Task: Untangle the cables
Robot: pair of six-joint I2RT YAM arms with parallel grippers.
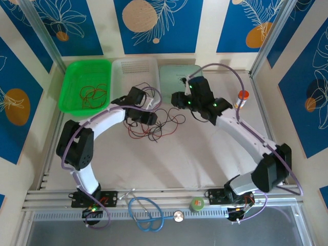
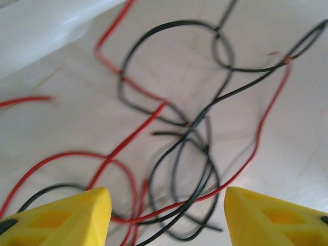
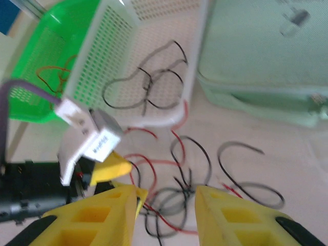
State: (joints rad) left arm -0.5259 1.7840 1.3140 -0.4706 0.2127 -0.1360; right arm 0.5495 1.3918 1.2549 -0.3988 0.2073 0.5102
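Hovering over the knot, we have our left gripper close above the cables point(image 1: 154, 127) and our right one well higher. They lie in a loose red-and-black tangle on the table point(image 1: 205, 154), between the two arms and just in front of the bins.

Our left gripper point(image 2: 166, 192) has its jaws well apart, straddling a cluster of black loops and a red strand that cross between its fingers point(image 2: 72, 218). Nothing is pinched. We judge the wide stance is meant to take in one strand where it crosses the others.

Our right gripper point(image 3: 166, 190) shows a narrower gap and holds nothing that we can see. It sits over the other side of the same knot, likely so one arm can pin or lift while the other draws a wire free.

Some red wires point(image 1: 92, 95) lie in the green bin point(image 1: 77, 74) and a black wire point(image 3: 148, 84) in the white bin point(image 3: 97, 61). That suggests we sort by colour as each comes loose.

One risk we see is that the strands overlap closely under the left jaws. Closing there may catch two at once.
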